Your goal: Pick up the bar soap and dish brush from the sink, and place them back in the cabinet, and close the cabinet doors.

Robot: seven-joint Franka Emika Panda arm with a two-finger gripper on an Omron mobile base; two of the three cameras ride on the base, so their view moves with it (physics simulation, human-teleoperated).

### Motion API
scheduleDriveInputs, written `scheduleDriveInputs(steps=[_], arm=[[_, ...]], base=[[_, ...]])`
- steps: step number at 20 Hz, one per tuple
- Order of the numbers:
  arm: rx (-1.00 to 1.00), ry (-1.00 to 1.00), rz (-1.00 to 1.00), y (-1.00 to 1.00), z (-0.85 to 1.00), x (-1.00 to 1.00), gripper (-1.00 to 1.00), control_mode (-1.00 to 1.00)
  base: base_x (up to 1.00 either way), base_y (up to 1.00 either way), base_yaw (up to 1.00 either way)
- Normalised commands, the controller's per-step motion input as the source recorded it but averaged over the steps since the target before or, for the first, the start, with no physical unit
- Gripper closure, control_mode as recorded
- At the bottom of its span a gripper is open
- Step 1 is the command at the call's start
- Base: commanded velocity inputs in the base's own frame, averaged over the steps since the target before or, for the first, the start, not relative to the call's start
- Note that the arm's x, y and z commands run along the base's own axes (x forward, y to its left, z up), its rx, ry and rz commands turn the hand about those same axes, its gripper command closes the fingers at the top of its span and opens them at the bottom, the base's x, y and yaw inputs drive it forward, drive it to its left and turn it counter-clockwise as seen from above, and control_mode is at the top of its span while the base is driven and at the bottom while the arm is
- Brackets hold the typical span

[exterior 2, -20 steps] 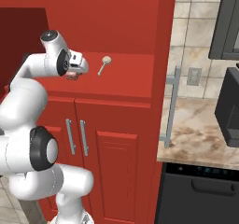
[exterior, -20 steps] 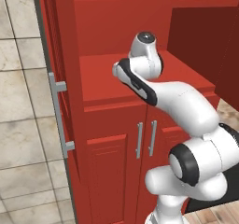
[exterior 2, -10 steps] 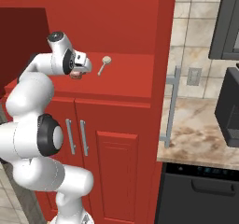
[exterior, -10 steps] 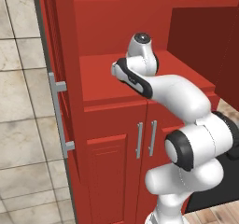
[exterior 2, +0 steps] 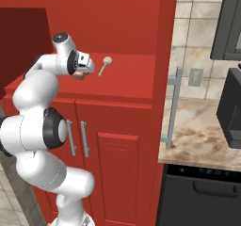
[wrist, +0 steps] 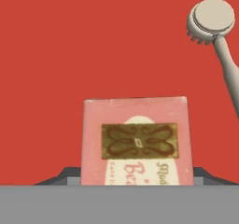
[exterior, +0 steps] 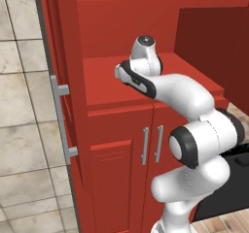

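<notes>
The bar soap (wrist: pixel 135 125), a pinkish block with an orange-brown patterned label, sits between my gripper's (wrist: pixel 137 174) dark tips, just above the red shelf. From the right base view my gripper (exterior 2: pixel 82 70) hangs over the left part of the cabinet (exterior 2: pixel 132 81) shelf, shut on the soap (exterior 2: pixel 79 75). The dish brush (wrist: pixel 212 20), pale with a round head, lies on the shelf beyond and to the right; it also shows as the brush (exterior 2: pixel 104 65) beside the hand. Both cabinet doors stand open: left door (exterior: pixel 58 115), right door (exterior 2: pixel 164 55).
Under the shelf are two smaller red doors (exterior 2: pixel 110 164) with short silver handles. To the right lie a stone counter (exterior 2: pixel 202 140) with a dark appliance (exterior 2: pixel 233 107) and a black dishwasher front (exterior 2: pixel 202 197). A tiled wall (exterior: pixel 19 106) stands to the left.
My gripper has shifted a little to the right over the shelf, nearer the brush, with the soap still in it, and the arm has folded closer. The brush has not moved.
</notes>
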Motion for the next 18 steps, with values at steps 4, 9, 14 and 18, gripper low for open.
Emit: scheduleDriveInputs(steps=[4,9,14,18], arm=[[0.00,0.05,0.00,0.00,0.00,0.17,1.00,-1.00],[0.00,0.09,0.00,0.00,0.00,0.17,1.00,-1.00],[0.00,0.07,0.00,0.00,0.00,0.10,1.00,-1.00],[0.00,0.05,0.00,0.00,0.00,0.07,1.00,-1.00]], base=[[0.00,0.00,0.00],[0.00,0.00,0.00],[0.00,0.00,0.00],[0.00,0.00,0.00]])
